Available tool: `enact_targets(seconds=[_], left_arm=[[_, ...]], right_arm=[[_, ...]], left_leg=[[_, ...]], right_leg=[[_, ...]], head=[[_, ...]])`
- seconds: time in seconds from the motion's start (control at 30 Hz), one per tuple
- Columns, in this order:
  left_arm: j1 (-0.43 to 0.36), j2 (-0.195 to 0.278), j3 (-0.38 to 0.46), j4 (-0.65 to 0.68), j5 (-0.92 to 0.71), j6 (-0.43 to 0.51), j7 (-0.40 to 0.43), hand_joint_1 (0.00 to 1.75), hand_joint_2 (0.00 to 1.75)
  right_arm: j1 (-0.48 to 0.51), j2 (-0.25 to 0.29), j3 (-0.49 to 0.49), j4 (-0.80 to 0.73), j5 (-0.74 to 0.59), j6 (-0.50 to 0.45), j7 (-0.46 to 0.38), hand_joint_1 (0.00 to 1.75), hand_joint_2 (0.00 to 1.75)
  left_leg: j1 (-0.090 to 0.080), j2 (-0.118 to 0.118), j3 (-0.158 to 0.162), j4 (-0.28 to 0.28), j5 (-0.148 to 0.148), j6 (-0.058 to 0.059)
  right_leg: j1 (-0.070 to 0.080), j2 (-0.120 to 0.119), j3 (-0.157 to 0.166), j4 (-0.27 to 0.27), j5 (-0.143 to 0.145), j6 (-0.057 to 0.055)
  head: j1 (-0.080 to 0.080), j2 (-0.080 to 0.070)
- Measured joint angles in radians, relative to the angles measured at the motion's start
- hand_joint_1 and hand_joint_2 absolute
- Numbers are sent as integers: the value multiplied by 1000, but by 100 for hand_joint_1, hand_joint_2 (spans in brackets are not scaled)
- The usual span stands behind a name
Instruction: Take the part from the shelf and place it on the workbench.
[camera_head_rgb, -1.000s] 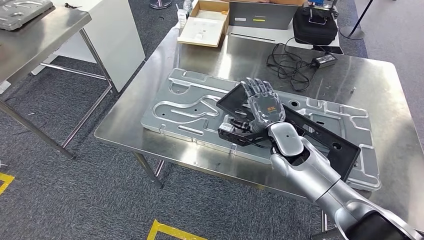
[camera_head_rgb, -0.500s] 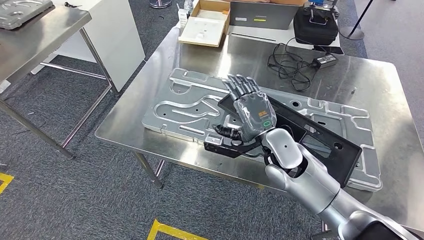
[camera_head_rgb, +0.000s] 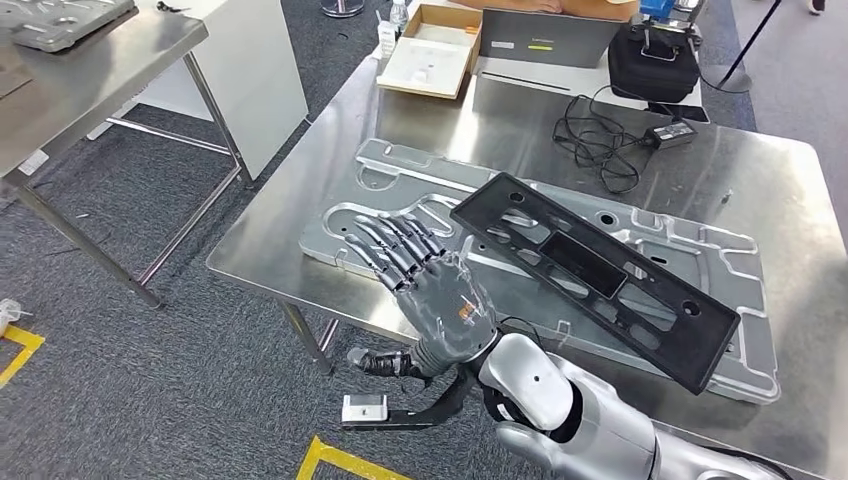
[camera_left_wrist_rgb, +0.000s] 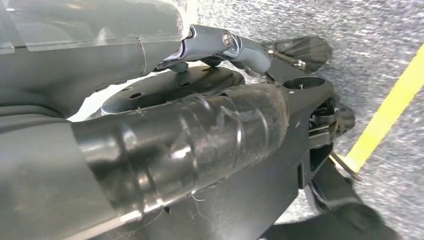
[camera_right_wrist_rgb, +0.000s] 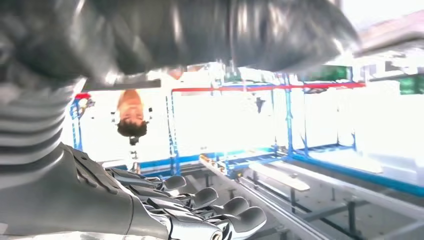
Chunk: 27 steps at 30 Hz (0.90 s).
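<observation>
Across the grey stamped panel (camera_head_rgb: 420, 215) on the workbench (camera_head_rgb: 700, 165), the black part (camera_head_rgb: 600, 275) is laid flat. Near the front edge, the right hand (camera_head_rgb: 425, 285) is held empty, fingers spread; the left hand's state cannot be told.

I read this as a factory-style workshop or test floor. Steel workbench (camera_head_rgb: 760, 190) with a pressed metal panel (camera_head_rgb: 400, 200) on it, cardboard box (camera_head_rgb: 437, 50) and power adapter (camera_head_rgb: 678, 131) at its far end, second steel table (camera_head_rgb: 90, 90) beside it. Grey carpet, yellow floor tape (camera_head_rgb: 340, 460) near the bench. Blue racking (camera_right_wrist_rgb: 280, 125) beyond.
</observation>
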Motion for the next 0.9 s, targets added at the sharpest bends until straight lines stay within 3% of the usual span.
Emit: enact_targets(seconds=[0.07, 0.1, 0.17, 0.23, 0.3, 0.37, 0.4, 0.43, 0.47, 0.53, 0.57, 0.63, 0.7, 0.77, 0.83, 0.9], left_arm=[[-3, 1, 0, 0, -2, 2, -4, 0, 0], [-4, 2, 0, 0, -3, 3, -4, 0, 0], [-6, 2, 0, 0, -4, 4, -4, 0, 0], [-6, 2, 0, 0, -4, 5, -2, 0, 0], [-8, 3, 0, 0, -4, 5, -1, 0, 0], [-12, 3, 0, 0, -4, 5, -3, 0, 0], [-14, 3, 0, 0, -3, 5, -3, 0, 0], [-15, 2, 0, 0, -2, 5, -3, 0, 0], [-15, 2, 0, 0, -2, 5, -2, 0, 0], [-13, 3, 0, 0, -1, 5, 7, 0, 0], [-11, 3, 0, 0, -1, 6, 10, 0, 0], [-8, 2, 0, 0, 0, 5, 13, 0, 0], [-8, 1, 0, 0, 0, 5, 13, 0, 0], [-9, -1, 0, 0, 1, 5, 14, 0, 0], [-14, -2, 0, 0, 1, 5, 14, 0, 0], [-17, -4, 0, 0, 2, 4, 13, 0, 0]], right_arm=[[-1, 3, 25, -12, -12, -5, 6, 0, 175], [-1, 5, 36, -16, -17, -5, 7, 0, 175], [-2, 8, 53, -20, -26, -6, 10, 0, 175], [-5, 8, 61, -21, -33, -10, 9, 0, 175], [-6, 8, 68, -21, -37, -16, 5, 0, 175], [-5, 8, 74, -21, -38, -20, 3, 0, 175], [-5, 8, 78, -20, -39, -19, 3, 0, 175], [-6, 9, 81, -21, -39, -15, 6, 0, 175], [-6, 10, 83, -22, -39, -9, 11, 0, 175], [-10, 14, 87, -27, -38, 7, 24, 0, 175], [-11, 15, 89, -30, -38, 11, 27, 0, 175], [-13, 16, 92, -33, -39, 12, 29, 0, 175], [-15, 16, 96, -33, -42, 13, 30, 0, 175], [-18, 16, 98, -33, -45, 14, 31, 0, 175], [-19, 14, 99, -33, -48, 15, 32, 0, 175], [-19, 14, 101, -32, -49, 19, 35, 0, 175]], left_leg=[[2, -18, -10, 22, -16, -17], [2, -25, -17, 28, -20, -23], [3, -39, -26, 30, -22, -32], [2, -17, -35, 56, -38, -39], [-4, 24, -87, 162, -89, -40], [-12, 38, -167, 300, -140, -38], [-15, 39, -193, 339, -143, -35], [-16, 40, -199, 337, -125, -30], [-17, 45, -186, 298, -89, -24], [-23, 81, -135, 166, -10, -14], [-26, 98, -116, 116, 13, -9], [-33, 109, -109, 79, 26, -1], [-33, 87, -116, 71, 37, 12], [-28, 68, -124, 65, 52, 25], [-27, 48, -139, 63, 65, 33], [-30, 26, -155, 64, 79, 34]], right_leg=[[-4, 33, 46, -88, 16, -2], [-2, 44, 51, -94, 5, -8], [0, 35, 50, -91, -2, -27], [0, 15, 57, -96, -7, -46], [4, -9, 65, -101, -10, -60], [14, -35, 68, -101, -14, -67], [19, -47, 69, -100, -16, -70], [23, -58, 72, -100, -18, -72], [27, -69, 76, -99, -19, -73], [33, -85, 81, -96, -23, -71], [37, -91, 81, -94, -24, -68], [43, -108, 78, -92, -23, -61], [43, -122, 75, -89, -25, -52], [37, -89, 62, -50, -67, -42], [34, -41, 23, 58, -148, -34], [35, -26, -8, 161, -197, -34]], head=[[1, 0], [2, 0], [2, 0], [1, 0], [1, 0], [1, 0], [1, 0], [1, 0], [1, 0], [1, 0], [1, 0], [2, 0], [2, 0], [2, 0], [2, 0], [2, 0]])
